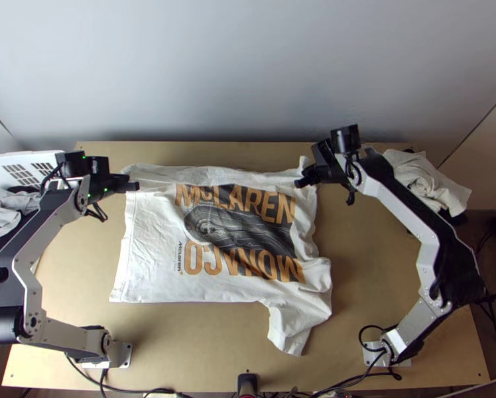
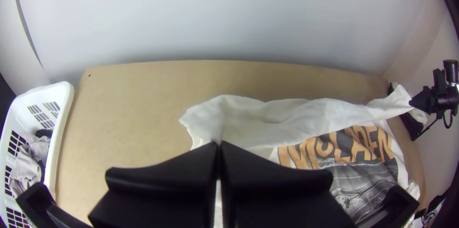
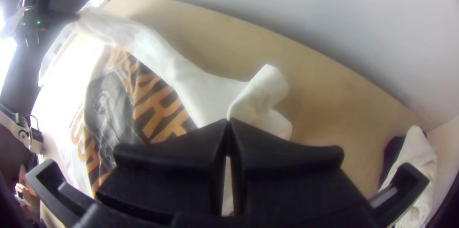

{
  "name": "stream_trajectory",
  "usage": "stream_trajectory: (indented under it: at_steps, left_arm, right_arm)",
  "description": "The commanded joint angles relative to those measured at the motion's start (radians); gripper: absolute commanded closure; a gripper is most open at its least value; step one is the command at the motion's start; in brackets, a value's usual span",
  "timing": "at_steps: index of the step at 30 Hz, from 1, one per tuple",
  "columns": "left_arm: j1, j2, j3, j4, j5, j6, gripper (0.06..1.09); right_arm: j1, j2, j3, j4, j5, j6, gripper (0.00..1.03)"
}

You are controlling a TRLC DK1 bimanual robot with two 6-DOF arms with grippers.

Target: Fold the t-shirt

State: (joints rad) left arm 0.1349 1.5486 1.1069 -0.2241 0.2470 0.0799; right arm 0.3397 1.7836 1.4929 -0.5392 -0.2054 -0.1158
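A white t-shirt [image 1: 155,245] with an orange and black print lies mostly spread on the table, its far edge raised between the grippers and one sleeve reaching toward the near edge. My left gripper [image 1: 134,186] is at the shirt's far left corner; in the left wrist view the gripper [image 2: 218,146] is shut on the white cloth [image 2: 248,118]. My right gripper [image 1: 300,182] is at the far right corner; in the right wrist view the gripper [image 3: 228,123] is shut on the cloth [image 3: 205,94], and a loose flap stands up just beyond its fingertips.
A white basket [image 2: 64,108] with grey clothes stands beyond the table's left edge. More clothes [image 1: 434,182] lie at the far right corner. Bare table [image 1: 374,265] lies right of the shirt, and a wall rises behind the far edge.
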Motion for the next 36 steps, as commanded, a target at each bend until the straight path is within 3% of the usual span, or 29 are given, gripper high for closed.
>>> stream_trajectory:
  at_steps: [1,36]
  left_arm:
    - [0.038,-0.056,-0.07,0.005,0.018,0.017,1.05]
    - [0.069,-0.453,-0.413,-0.081,0.034,0.031,1.05]
  right_arm:
    - [0.016,-0.095,-0.148,0.013,-0.003,0.004,1.0]
    - [0.079,-0.434,-0.496,-0.11,-0.049,-0.007,1.0]
